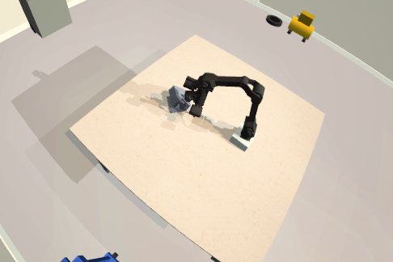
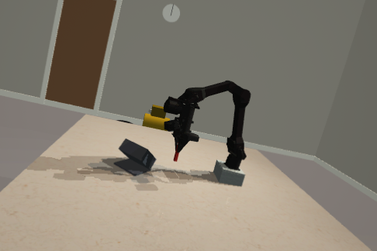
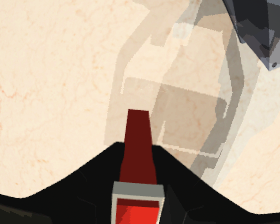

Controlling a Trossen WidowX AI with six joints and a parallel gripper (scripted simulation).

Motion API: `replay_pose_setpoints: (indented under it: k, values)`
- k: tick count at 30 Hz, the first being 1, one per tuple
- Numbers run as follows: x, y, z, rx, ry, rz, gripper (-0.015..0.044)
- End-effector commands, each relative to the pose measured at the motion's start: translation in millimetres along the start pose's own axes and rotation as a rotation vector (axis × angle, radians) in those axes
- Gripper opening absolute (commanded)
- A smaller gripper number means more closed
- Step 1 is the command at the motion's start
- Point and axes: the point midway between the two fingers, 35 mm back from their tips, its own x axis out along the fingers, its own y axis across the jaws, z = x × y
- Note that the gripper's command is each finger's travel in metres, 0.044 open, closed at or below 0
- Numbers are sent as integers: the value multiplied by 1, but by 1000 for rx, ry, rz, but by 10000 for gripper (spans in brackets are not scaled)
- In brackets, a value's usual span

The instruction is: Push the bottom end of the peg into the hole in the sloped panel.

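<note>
The claw is closed down to a narrow gap, its fingers pinching the red peg between them. The peg hangs above the table, its lower end pointing downward and leaning slightly in the exterior view. The dark sloped panel stands on the table near the peg but apart from it, so the peg is outside the hole. In the wrist view only part of that panel shows, at the upper right corner. The black arm arches up from a pale grey base block and bends down to the claw. Shadows lie across the table around the panel.
</note>
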Motion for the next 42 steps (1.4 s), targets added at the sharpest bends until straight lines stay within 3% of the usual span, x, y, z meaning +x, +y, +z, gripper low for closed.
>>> replay_pose_setpoints:
  k: [1,42]
  values:
    - [-3,-5,5,47,-21,18,0]
    - [-24,-58,27,430,-140,164,0]
